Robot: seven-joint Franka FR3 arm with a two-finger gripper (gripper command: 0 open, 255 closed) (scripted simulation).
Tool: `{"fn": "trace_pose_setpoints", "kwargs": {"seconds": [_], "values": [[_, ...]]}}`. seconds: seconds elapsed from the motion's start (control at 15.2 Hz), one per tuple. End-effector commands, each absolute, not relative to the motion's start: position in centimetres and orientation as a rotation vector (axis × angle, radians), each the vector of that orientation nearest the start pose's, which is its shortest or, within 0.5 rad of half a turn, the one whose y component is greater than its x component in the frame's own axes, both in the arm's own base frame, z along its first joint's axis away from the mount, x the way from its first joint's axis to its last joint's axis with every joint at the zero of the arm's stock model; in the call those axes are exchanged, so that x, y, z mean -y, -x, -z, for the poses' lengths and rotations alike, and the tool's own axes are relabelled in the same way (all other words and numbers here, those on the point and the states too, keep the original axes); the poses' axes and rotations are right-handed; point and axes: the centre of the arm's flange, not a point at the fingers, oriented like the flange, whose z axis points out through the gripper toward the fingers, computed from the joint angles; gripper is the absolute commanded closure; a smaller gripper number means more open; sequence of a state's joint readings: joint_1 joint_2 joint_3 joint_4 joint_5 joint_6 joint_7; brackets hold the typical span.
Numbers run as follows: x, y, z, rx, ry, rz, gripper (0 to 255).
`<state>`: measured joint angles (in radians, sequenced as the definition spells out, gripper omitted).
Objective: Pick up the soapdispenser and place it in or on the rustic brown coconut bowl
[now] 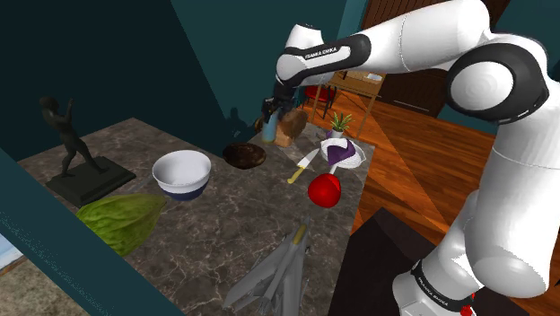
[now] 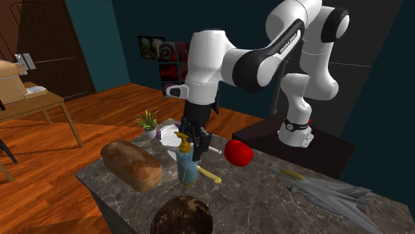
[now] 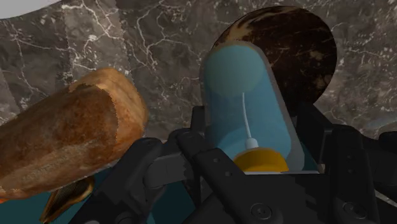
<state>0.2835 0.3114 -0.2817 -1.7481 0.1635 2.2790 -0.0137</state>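
soapdispenser clasped in the tool; bread loaf just beside, brown bowl near table edge.

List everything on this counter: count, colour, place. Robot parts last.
soap dispenser: 1, pale blue, yellow pump, between bread and apple
coconut bowl: 1, dark brown, beside the soap dispenser
bread loaf: 1, brown, beside the soap dispenser
white bowl: 1, white, blue foot, mid-counter
statue: 1, dark, shoulder view's left
leafy vegetable: 1, green, near the statue
apple: 1, red, near the plate
plate: 1, white, by the plant
potted plant: 1, green, beside the plate
toy jet: 1, grey, counter end nearest the stand
counter: 1, grey marbled
arm: 1, white, dark joints
end effector: 1, black, shut on the soap dispenser
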Motion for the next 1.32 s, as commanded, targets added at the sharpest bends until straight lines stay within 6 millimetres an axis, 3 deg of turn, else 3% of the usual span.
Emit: {"fn": "trace_pose_setpoints", "kwargs": {"seconds": [0.0,0.4,1.25], "values": [[-4.1,-68.0,-42.5,-0.083,3.068,0.36,255],[-9.1,-72.9,-42.8,-0.083,3.068,0.36,255],[-9.1,-72.9,-35.9,-0.083,3.068,0.36,255]]}}
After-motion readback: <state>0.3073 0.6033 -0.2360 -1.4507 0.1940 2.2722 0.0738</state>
